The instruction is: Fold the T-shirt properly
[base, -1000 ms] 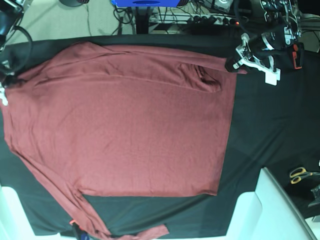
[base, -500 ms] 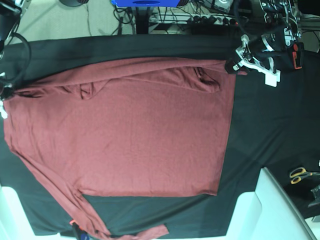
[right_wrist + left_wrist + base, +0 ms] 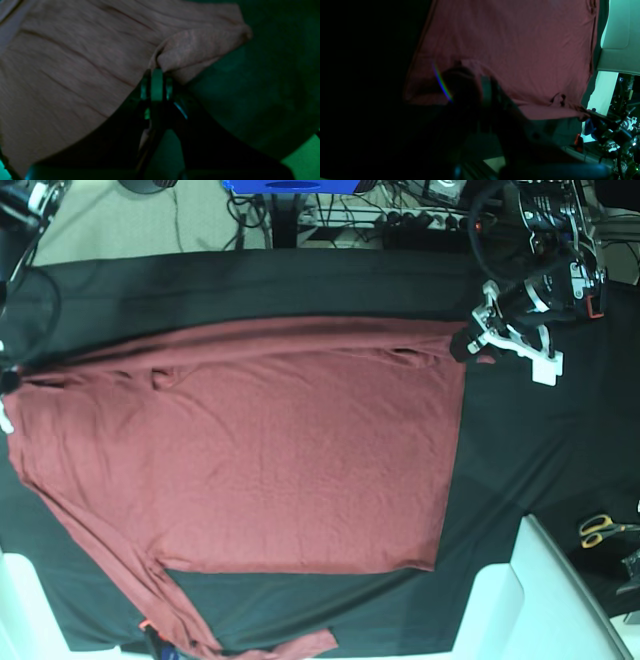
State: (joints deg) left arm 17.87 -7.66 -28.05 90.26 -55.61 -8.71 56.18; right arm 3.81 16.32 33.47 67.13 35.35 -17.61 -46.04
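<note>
The maroon T-shirt (image 3: 260, 450) lies spread on the black tablecloth (image 3: 540, 440), with its far edge drawn up into a taut fold line. My left gripper (image 3: 468, 340) is shut on the shirt's far right corner. In the left wrist view its dark fingers (image 3: 486, 85) sit against the fabric (image 3: 515, 42). My right gripper (image 3: 8, 385) is at the table's left edge, pinching the shirt's far left end. The right wrist view shows this gripper (image 3: 157, 73) shut on a bunched fold of cloth (image 3: 200, 45). A long sleeve (image 3: 250, 645) trails off the front edge.
Yellow-handled scissors (image 3: 600, 528) lie at the right. White panels stand at the front right (image 3: 545, 600) and front left (image 3: 20, 600). Cables and a power strip (image 3: 400, 218) run behind the table's far edge. A small orange tag (image 3: 143, 621) shows by the sleeve.
Both grippers have moved toward the front of the table, carrying the shirt's far edge with them. The folded strip has come over the body and more black cloth shows behind it.
</note>
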